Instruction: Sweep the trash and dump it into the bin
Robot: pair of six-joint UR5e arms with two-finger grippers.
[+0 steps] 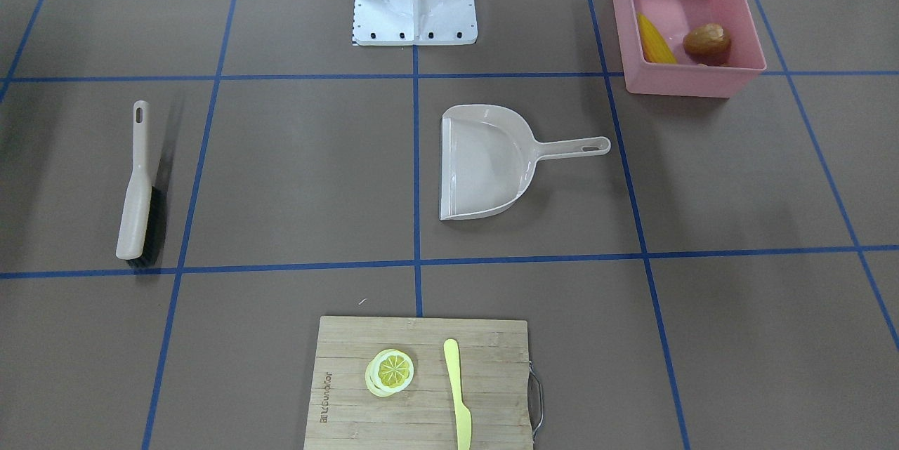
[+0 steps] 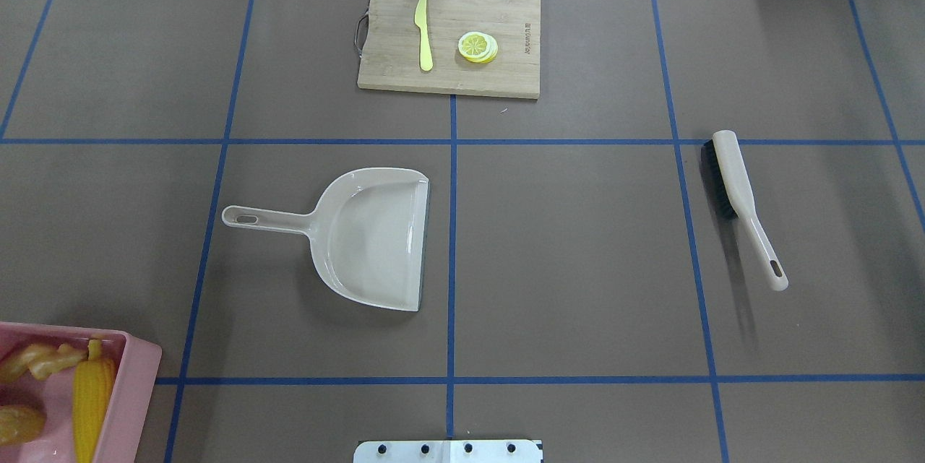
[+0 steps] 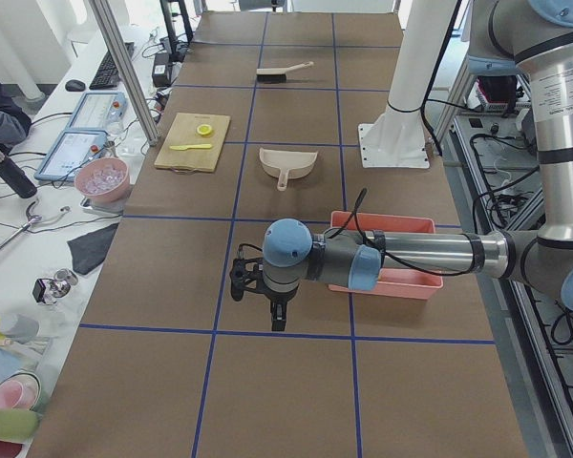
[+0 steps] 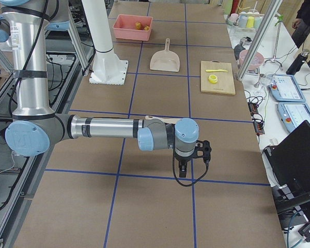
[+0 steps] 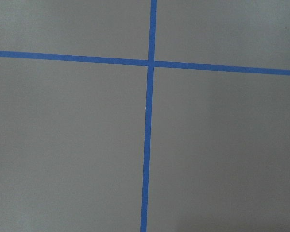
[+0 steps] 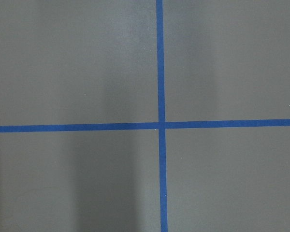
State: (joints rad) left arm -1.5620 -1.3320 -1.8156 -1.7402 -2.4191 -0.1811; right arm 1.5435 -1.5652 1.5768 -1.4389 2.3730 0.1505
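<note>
Fingers of left gripper (image 3: 275, 311) and right gripper (image 4: 182, 168): I can't tell the opening. I see brown matte table (image 2: 578, 268), blue tape grid (image 2: 452, 261).

You have one pink bin (image 1: 692, 79), and in it you can count three toy foods: one corn cob (image 1: 654, 39), one potato (image 1: 708, 43) and one ginger root (image 2: 40, 360). Outside it you have one dustpan (image 1: 484, 162), one brush (image 1: 137, 190), one cutting board (image 1: 351, 380), one knife (image 1: 456, 394) and one small stack of lemon slices (image 1: 390, 371), too tightly overlapped to count singly.
</note>
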